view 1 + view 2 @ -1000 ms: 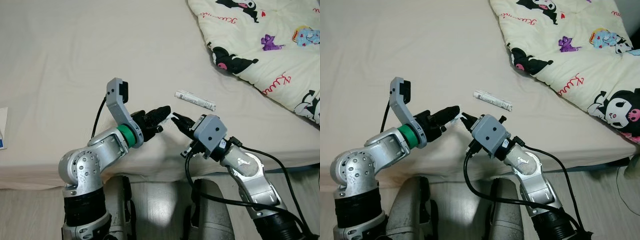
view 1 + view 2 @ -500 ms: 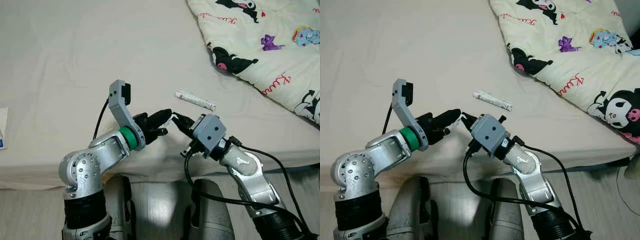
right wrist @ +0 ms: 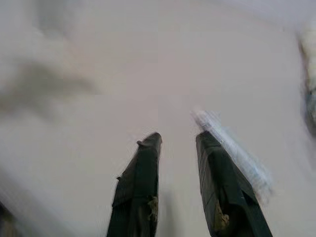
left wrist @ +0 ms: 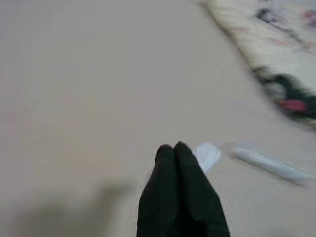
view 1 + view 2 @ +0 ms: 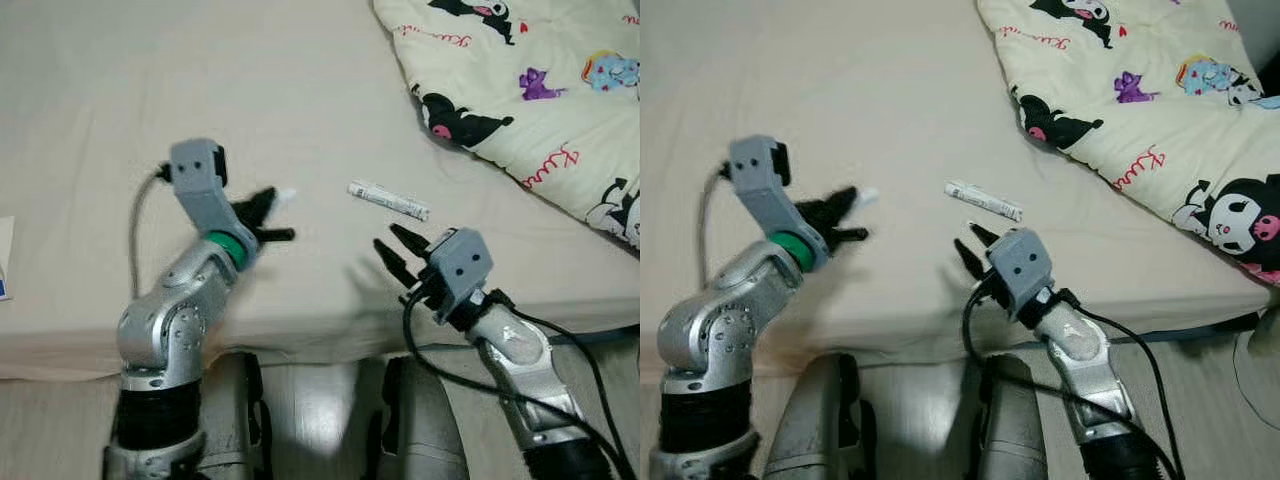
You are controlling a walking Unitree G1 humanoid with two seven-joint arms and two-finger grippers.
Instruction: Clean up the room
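Beige sheet over a bed [image 5: 150, 90], seen from above, with both silver arms raised over its near edge. White wrapper [image 5: 389, 200], long and narrow with dark print, flat on the sheet, taken here as landmark. Left hand [image 5: 272, 204] well to the left of the wrapper and apart from it, above the sheet, fingers pressed together and pinching a small white scrap [image 5: 287, 195] at the tips; scrap projecting toward the wrapper without reaching it. Same pinch in the left wrist view: black fingers [image 4: 180, 192] closed as one wedge, scrap [image 4: 207, 155] beside their tip, wrapper [image 4: 270, 164] blurred just beyond. Right hand [image 5: 398, 252] just nearer the bed's edge than the wrapper, not touching it, fingers spread and holding nothing, tips aimed toward the wrapper. Right wrist view: two black fingers [image 3: 139, 190] apart, bare sheet between them, wrapper [image 3: 236, 153] blurred past the tip of one finger. Cream quilt [image 5: 520, 80] printed with black, purple and blue cartoon figures, heaped to the right of the wrapper and farther back, well apart from it. White card [image 5: 5, 258] with a blue mark at the bed's left edge, far left of the wrapper. Left arm blurred.
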